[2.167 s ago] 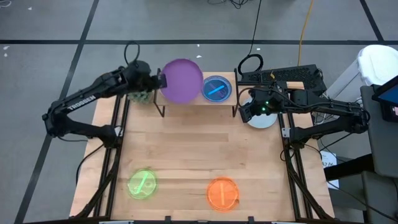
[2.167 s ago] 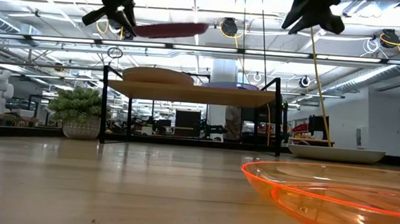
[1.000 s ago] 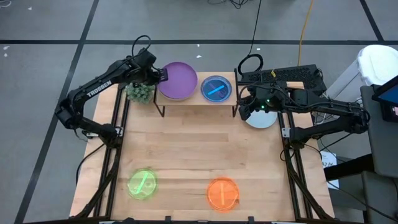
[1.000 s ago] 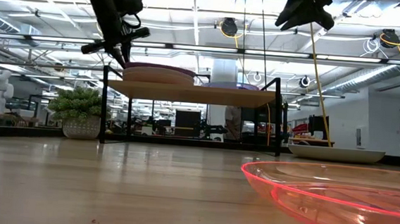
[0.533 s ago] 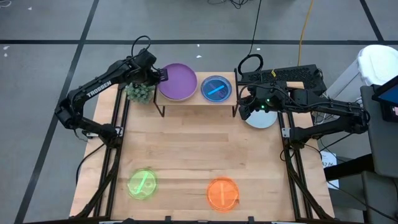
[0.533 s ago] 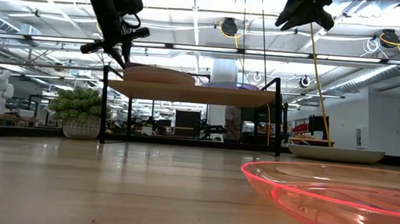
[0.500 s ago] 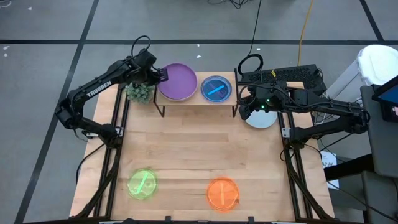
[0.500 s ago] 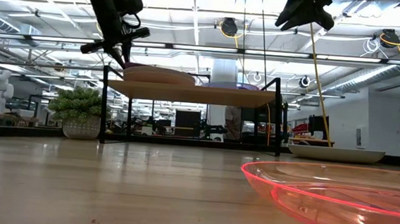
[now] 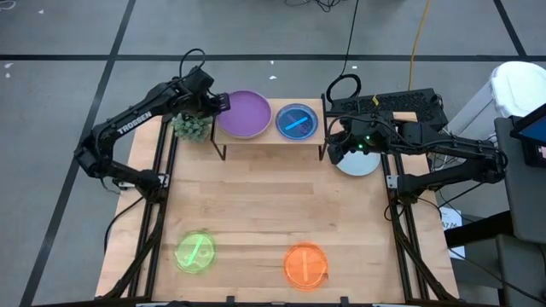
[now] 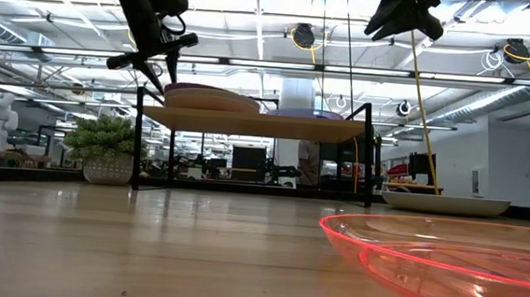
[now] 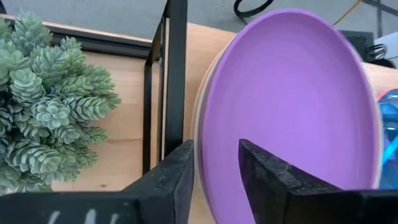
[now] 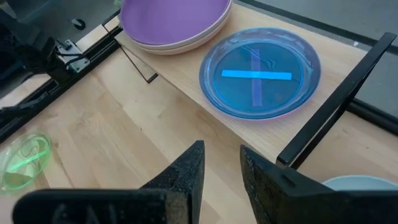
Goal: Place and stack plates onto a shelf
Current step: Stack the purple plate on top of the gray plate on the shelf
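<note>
Two stacks on the shelf (image 9: 266,132)

Purple plate (image 9: 245,113) tops a pale plate (image 12: 180,41) at 11 o'clock, left gripper (image 11: 214,163) let go. Blue plate (image 9: 297,121) beside. Green (image 9: 195,252), orange (image 9: 304,265) at 6. Right gripper (image 12: 221,163) slightly parted, empty.

On view are two large opaque plates stacked, purple (image 9: 246,114) over cream (image 12: 186,43), four small translucent plates, one wooden shelf (image 9: 264,135) and one potted plant (image 9: 194,127).

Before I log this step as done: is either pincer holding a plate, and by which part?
Neither. The left pincer stands open astride the purple plate's rim; the plate rests on the shelf. The right pincer is empty.
</note>
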Controlling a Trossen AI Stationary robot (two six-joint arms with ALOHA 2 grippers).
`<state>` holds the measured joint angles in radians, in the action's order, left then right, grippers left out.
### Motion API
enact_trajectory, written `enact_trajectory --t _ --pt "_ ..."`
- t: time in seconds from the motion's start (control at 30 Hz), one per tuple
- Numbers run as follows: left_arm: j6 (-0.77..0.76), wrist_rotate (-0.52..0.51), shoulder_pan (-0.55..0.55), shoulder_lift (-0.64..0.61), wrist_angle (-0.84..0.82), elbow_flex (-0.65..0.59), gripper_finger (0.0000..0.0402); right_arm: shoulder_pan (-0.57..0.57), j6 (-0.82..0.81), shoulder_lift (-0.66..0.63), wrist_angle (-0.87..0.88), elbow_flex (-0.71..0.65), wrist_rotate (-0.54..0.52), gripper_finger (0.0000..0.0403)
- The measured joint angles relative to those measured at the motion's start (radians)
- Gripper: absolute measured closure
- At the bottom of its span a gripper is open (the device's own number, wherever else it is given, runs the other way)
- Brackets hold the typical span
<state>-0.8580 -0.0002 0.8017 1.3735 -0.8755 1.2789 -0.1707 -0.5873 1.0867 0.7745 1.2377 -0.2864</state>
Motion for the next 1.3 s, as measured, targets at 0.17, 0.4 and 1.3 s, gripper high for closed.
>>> enact_trajectory --t 0.17,0.4,1.3 --pt "0.026 0.0 -0.002 -0.024 0.006 0.0 0.0269 0.0 -0.029 0.0 0.0 0.0 0.0 0.0314" --pt "0.1 -0.008 -0.002 -0.017 -0.06 0.0 0.0291 0.0 -0.037 0.0 0.0 0.0 0.003 0.0314" --pt "0.157 -0.038 -0.002 -0.041 -0.047 -0.001 0.0348 0.0 -0.056 0.0 0.002 0.0 0.032 0.0314"
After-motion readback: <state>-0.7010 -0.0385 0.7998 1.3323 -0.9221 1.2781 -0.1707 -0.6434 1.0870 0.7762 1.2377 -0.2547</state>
